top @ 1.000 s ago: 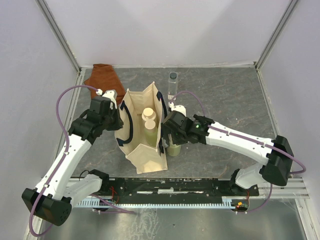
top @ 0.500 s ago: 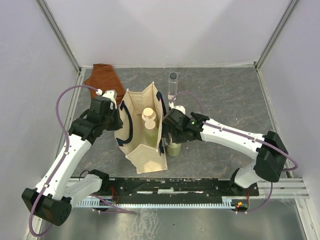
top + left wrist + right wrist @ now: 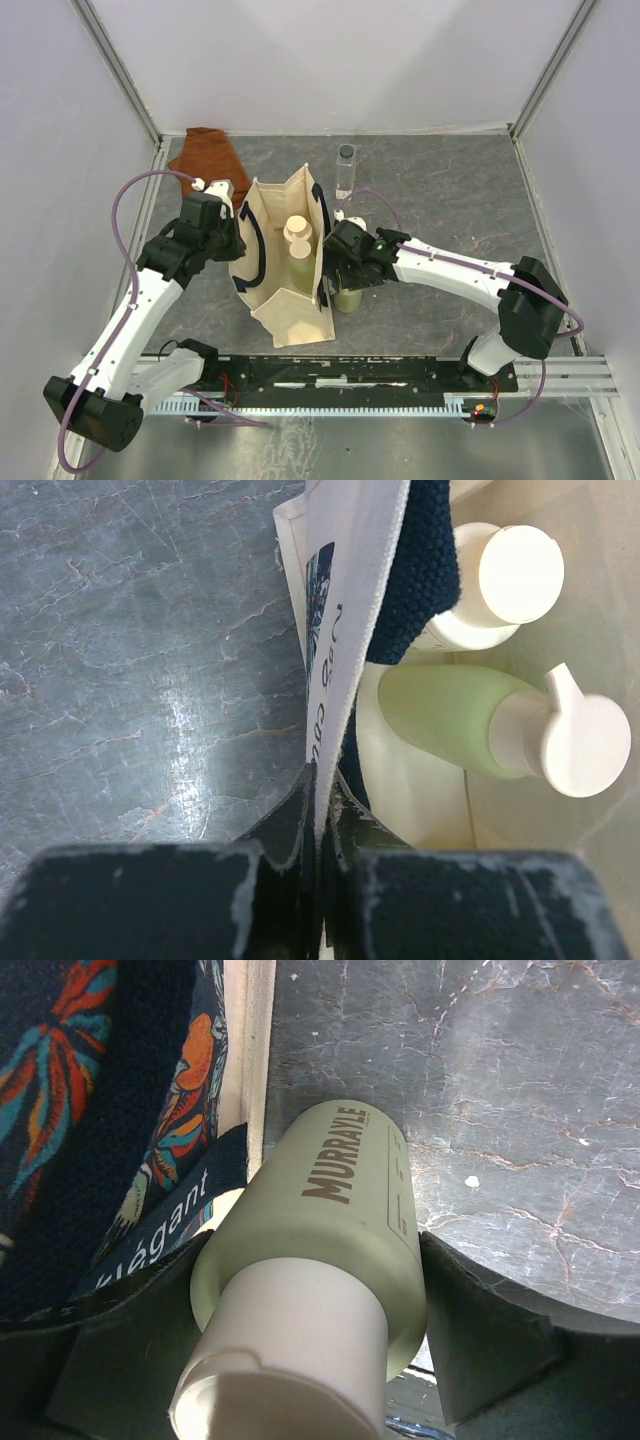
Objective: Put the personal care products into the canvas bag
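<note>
The cream canvas bag point(image 3: 290, 300) stands open mid-table with navy handles. My left gripper point(image 3: 236, 238) is shut on the bag's left wall, which shows pinched between the jaws in the left wrist view point(image 3: 320, 798). Inside the bag are a cream bottle point(image 3: 510, 575) and a pale green bottle point(image 3: 455, 715). My right gripper point(image 3: 344, 280) is closing on a second pale green bottle point(image 3: 345, 1195) with a cream cap. This bottle point(image 3: 348, 298) is upright against the bag's right wall, outside it. A slim clear bottle point(image 3: 345, 170) with a dark cap stands behind the bag.
A rust-brown cloth point(image 3: 205, 158) lies at the back left corner. Grey walls close in the table on three sides. A rail point(image 3: 400, 375) runs along the near edge.
My right arm has drawn in toward the bag, its elbow moving left. The green bottle in it stays beside the bag's right wall. The left arm has not moved.
</note>
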Controlling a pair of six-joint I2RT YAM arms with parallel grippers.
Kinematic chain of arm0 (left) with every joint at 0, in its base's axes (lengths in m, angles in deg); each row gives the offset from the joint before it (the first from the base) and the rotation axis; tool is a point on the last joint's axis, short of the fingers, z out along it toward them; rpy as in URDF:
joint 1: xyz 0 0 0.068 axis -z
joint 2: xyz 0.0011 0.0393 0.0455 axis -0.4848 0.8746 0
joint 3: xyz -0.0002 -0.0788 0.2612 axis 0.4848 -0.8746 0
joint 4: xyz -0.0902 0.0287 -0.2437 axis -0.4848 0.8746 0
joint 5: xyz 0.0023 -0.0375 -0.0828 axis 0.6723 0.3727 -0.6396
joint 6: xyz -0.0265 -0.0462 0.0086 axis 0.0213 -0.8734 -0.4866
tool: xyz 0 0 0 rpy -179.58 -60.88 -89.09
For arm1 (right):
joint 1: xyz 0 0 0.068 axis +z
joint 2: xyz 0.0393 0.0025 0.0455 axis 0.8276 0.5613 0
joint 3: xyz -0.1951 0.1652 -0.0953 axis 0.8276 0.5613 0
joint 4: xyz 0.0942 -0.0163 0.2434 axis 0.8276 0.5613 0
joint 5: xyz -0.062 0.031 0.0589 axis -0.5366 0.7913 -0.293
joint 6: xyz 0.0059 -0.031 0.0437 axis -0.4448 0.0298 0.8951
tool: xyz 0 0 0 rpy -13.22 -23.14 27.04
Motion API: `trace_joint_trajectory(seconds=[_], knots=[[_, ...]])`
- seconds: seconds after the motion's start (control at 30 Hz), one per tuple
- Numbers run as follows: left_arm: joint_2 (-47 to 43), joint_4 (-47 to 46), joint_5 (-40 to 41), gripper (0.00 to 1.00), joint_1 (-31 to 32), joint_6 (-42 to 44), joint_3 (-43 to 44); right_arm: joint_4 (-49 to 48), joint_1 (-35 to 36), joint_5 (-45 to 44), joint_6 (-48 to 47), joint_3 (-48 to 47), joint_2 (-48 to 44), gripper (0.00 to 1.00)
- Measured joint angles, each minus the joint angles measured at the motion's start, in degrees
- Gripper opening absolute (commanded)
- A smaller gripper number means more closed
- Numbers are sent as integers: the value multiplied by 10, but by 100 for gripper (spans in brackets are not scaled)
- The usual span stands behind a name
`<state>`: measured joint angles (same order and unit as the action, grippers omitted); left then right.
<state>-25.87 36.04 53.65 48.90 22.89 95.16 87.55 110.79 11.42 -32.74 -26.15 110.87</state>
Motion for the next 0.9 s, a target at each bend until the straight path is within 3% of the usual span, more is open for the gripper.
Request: trace_joint_trajectory(seconds=[0.27, 0.43, 0.67, 0.9], knots=[[0, 0, 0, 3, 0, 0, 0, 2, 0, 0, -11, 0, -1, 1], [0, 0, 0, 3, 0, 0, 0, 26, 1, -8, -16, 0, -14, 0], [0, 0, 0, 3, 0, 0, 0, 181, -5, -69, -44, -31, -67, 0], [0, 0, 0, 3, 0, 0, 0, 302, -18, -140, -103, -269, -77, 0]])
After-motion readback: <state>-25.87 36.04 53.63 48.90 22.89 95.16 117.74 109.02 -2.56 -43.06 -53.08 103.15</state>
